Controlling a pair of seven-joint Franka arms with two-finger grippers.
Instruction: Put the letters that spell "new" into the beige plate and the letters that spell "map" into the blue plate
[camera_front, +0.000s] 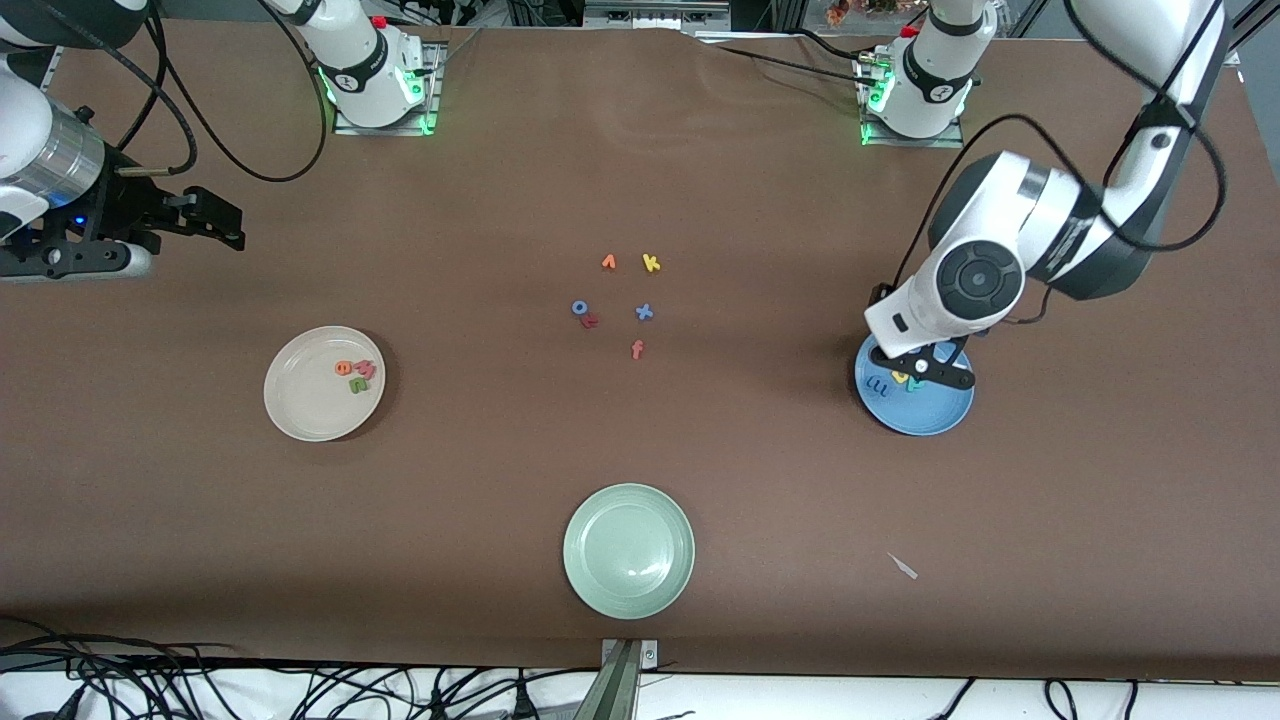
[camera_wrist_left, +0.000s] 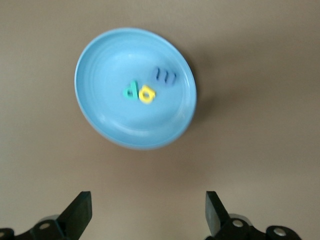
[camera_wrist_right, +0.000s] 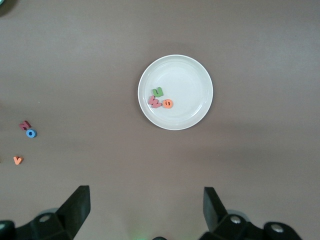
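Note:
The blue plate (camera_front: 930, 412) lies toward the left arm's end of the table and holds the periwinkle "m" (camera_wrist_left: 164, 76), yellow "a" (camera_wrist_left: 146, 94) and teal "p" (camera_wrist_left: 131, 90). My left gripper (camera_wrist_left: 148, 215) hangs over that plate's rim, open, with nothing between its fingers. The beige plate (camera_front: 300, 400) lies toward the right arm's end and holds the green "n" (camera_wrist_right: 158, 92), red-pink "w" (camera_wrist_right: 155, 102) and orange "e" (camera_wrist_right: 168, 103). My right gripper (camera_wrist_right: 146, 212) is open and holds nothing. It waits high over the table's edge at the right arm's end.
A pale green plate (camera_front: 628, 550) sits near the front camera at mid-table. Loose letters lie in the middle: an orange one (camera_front: 608, 262), yellow "k" (camera_front: 651, 263), blue "o" (camera_front: 579, 307) touching a red one (camera_front: 590, 321), blue "x" (camera_front: 644, 312), orange "f" (camera_front: 637, 349). A white scrap (camera_front: 903, 566) lies nearer the camera.

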